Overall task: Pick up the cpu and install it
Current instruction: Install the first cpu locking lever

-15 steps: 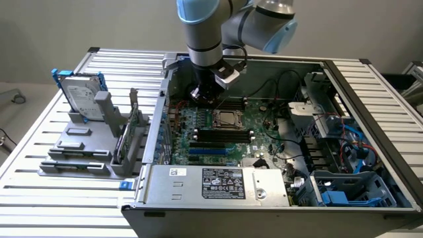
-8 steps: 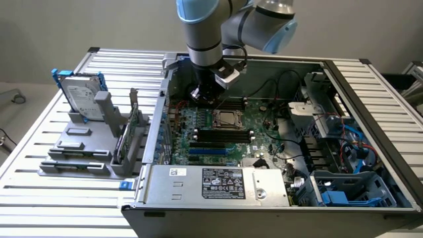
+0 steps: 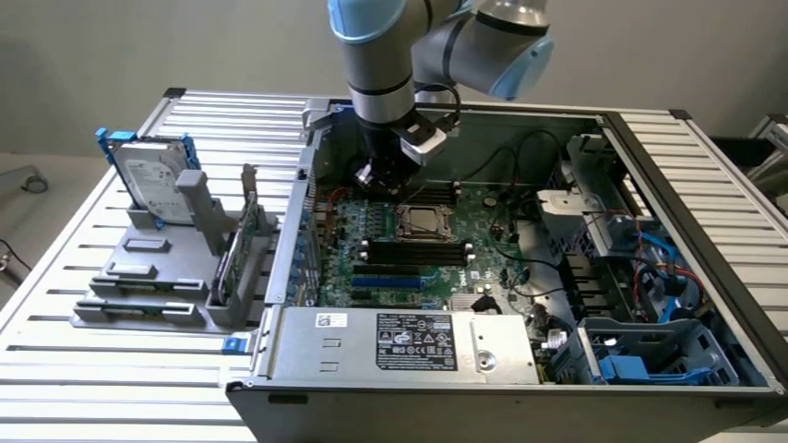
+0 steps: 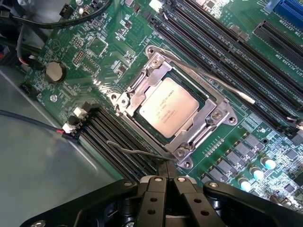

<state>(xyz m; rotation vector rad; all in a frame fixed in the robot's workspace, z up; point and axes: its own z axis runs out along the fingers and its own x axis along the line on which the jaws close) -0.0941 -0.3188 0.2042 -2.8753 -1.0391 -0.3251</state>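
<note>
Wrist view, cpu (image 4: 168, 108) flat in socket (image 4: 216, 115), silvery top upward

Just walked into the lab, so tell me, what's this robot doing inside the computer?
The robot arm has its gripper down inside the open computer case, just above the motherboard. The gripper is shut and holds nothing. The cpu already lies in its socket, ringed by the metal frame, with the gripper's tip close beside it.

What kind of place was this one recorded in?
Probably a robotics lab bench for computer assembly: an opened desktop computer case on a slatted metal table, a grey fixture holding a hard drive, a robot arm reaching inside.
</note>
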